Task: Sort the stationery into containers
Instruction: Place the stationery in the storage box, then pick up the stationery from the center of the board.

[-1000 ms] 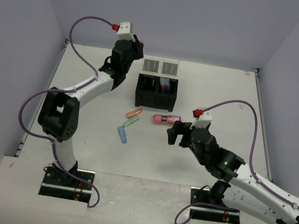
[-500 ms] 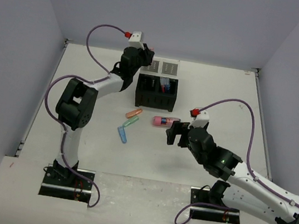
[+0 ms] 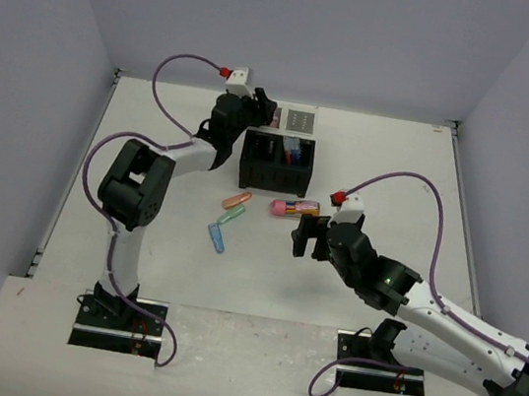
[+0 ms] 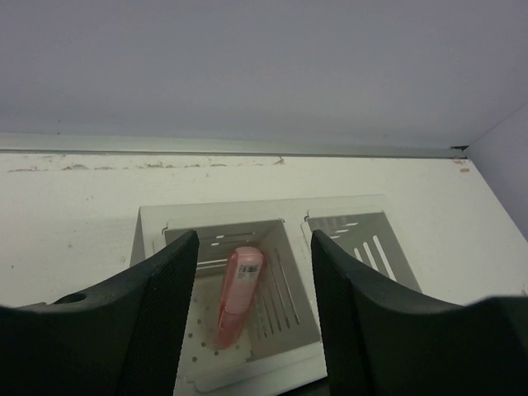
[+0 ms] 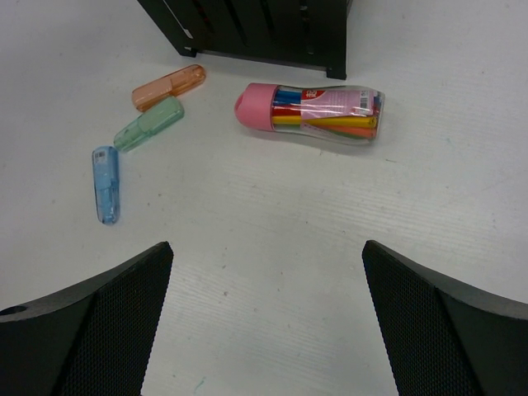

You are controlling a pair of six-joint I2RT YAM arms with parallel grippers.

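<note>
left gripper [image 4: 253, 239] spread over pink highlighter [image 4: 239, 285] in tray [image 4: 287, 299]; right gripper [image 5: 266, 247] spread, pen tube [image 5: 313, 111] at 12 o'clock.

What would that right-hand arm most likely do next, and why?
Probably ease forward and down over the pink-capped tube of pens. The right gripper hangs open, with the tube lying loose on the table just ahead of it, outside the black box, so it looks like the nearest item to grab.

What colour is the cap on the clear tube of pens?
Pink cap, clearest in the right wrist view.
</note>
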